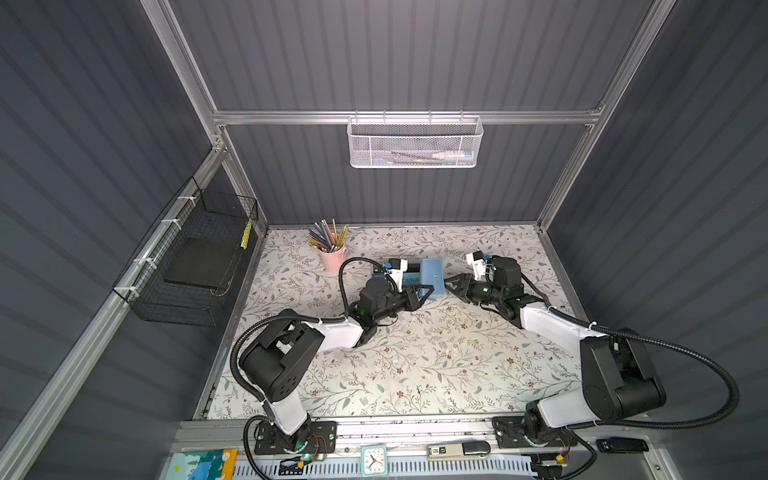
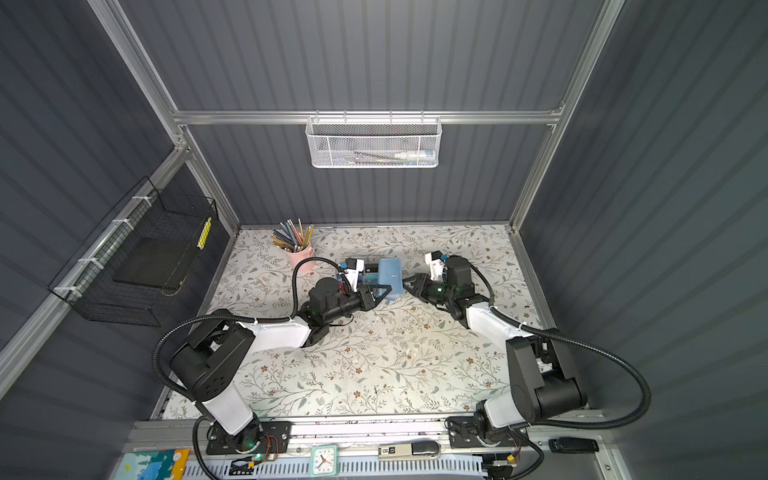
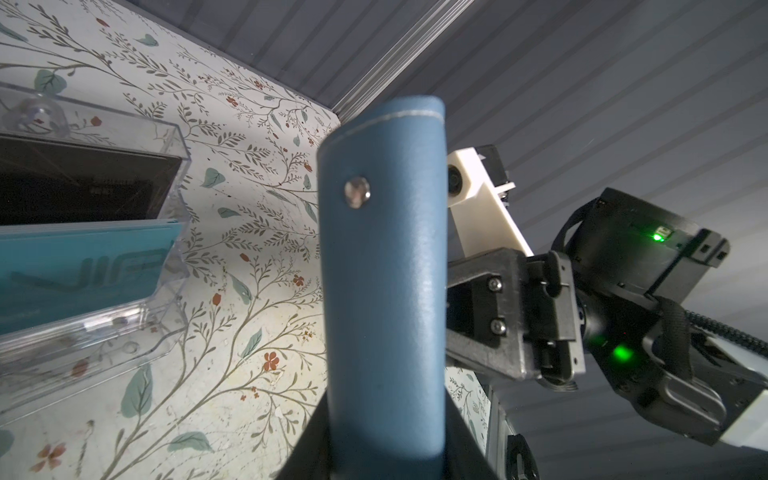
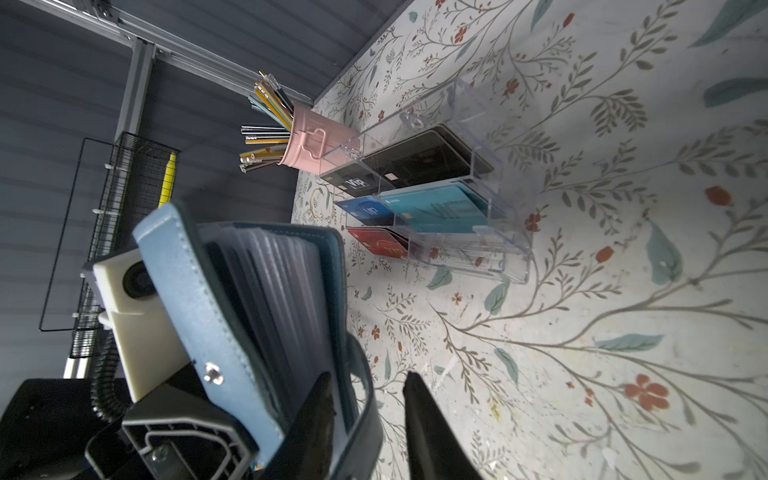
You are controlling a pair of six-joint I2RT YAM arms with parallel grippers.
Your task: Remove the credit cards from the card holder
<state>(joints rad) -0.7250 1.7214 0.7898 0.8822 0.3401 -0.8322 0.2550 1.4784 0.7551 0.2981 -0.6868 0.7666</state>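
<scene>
The card holder (image 1: 432, 272) (image 2: 390, 272) is a blue-grey folding wallet held upright above the middle of the table. My left gripper (image 1: 424, 291) (image 3: 384, 440) is shut on its lower end, with the snap-studded cover (image 3: 382, 270) facing its camera. My right gripper (image 1: 451, 284) (image 4: 368, 378) reaches in from the right. It is open, with one finger inside among the clear sleeves (image 4: 266, 282) and the other outside. The dark cover edge runs between them, and a gap shows beside the outer finger. The credit cards are hidden; I make out none in the sleeves.
A clear acrylic rack (image 4: 478, 249) (image 3: 104, 332) with black, blue, teal and red cards stands just behind the card holder. A pink cup of pencils (image 1: 332, 259) is at the back left. A black wire basket (image 1: 199, 257) hangs on the left wall, a white mesh basket (image 1: 413, 143) on the back rail.
</scene>
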